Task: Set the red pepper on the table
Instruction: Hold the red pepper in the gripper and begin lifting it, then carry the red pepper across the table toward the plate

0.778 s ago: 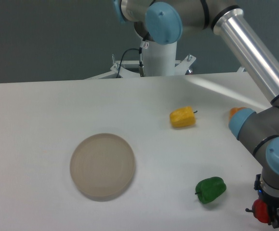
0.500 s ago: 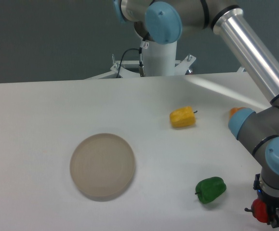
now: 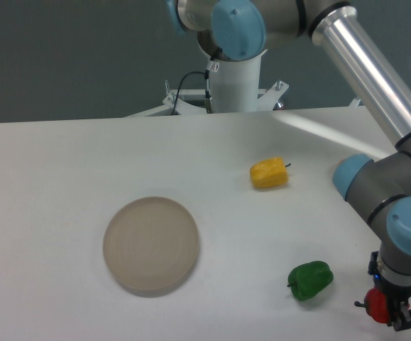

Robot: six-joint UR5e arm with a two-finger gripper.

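Note:
The red pepper (image 3: 377,306) is small and glossy red, with a dark stem pointing left. It sits between the fingers of my gripper (image 3: 390,314) at the bottom right, low over the white table (image 3: 63,163). The gripper is shut on the pepper. I cannot tell whether the pepper touches the tabletop. The arm's wrist hides the pepper's right side.
A green pepper (image 3: 310,280) lies just left of the gripper. A yellow pepper (image 3: 269,172) lies further back. A round beige plate (image 3: 150,244) sits left of centre. The arm's base (image 3: 233,85) stands at the table's far edge.
The gripper with the red pepper has shifted slightly left and back. The orange thing behind the elbow joint is now hidden.

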